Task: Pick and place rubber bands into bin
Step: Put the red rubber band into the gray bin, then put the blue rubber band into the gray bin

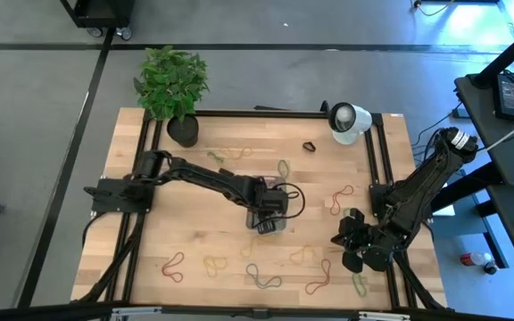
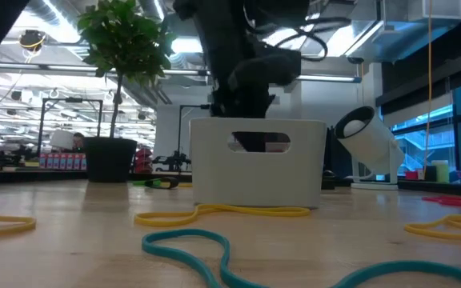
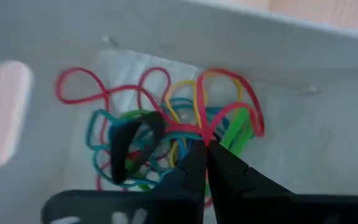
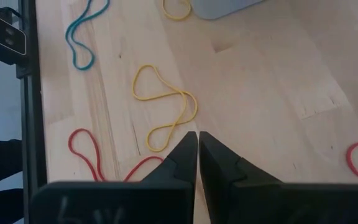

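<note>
The bin stands mid-table, a grey-white tray with a handle slot. My left gripper reaches down into it, shut on a red rubber band. Below lie teal, yellow, green and black bands on the bin floor. The bin wall hides the fingertips in the low view. My right gripper hovers shut at the near right, above a yellow band and touching nothing. Several more bands lie loose on the wood. My left gripper pinches a strand of the red rubber band between its two fingertips. The fingers come from above, slanting down into the bin. The band's loops spread slack over the pile of other bands; whether it rests on them I cannot tell.
Loose bands lie along the near edge: red, yellow, teal, red, green. Others lie farther back. A potted plant and a white lamp-like object stand at the far edge.
</note>
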Robot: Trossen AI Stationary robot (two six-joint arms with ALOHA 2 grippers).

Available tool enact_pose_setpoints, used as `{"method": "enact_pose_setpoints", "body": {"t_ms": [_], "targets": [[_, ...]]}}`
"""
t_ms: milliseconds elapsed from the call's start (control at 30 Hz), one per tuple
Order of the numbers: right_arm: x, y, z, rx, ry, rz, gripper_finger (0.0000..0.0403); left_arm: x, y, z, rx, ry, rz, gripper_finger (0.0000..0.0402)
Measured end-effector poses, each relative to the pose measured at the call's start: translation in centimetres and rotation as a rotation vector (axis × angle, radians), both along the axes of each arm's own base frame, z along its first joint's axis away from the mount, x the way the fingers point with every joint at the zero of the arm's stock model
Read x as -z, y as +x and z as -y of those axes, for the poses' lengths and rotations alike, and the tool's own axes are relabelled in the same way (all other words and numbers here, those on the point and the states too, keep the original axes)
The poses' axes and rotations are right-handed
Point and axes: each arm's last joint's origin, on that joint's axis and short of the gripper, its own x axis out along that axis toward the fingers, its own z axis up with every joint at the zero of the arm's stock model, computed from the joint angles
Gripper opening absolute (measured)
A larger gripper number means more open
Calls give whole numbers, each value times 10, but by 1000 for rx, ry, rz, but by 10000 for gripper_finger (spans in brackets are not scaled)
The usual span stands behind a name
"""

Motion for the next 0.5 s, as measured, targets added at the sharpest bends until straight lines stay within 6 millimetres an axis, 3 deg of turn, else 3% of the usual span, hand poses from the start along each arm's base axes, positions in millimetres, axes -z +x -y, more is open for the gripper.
{"method": "enact_pose_setpoints", "body": {"t_ms": [300, 500], "targets": [[0, 1, -1, 1, 8, 7, 21, 3, 1, -7, -52, -67, -11, 84], [-1, 1, -1, 0, 9, 8, 21, -25, 8, -7, -48, -76, 28, 126]]}}
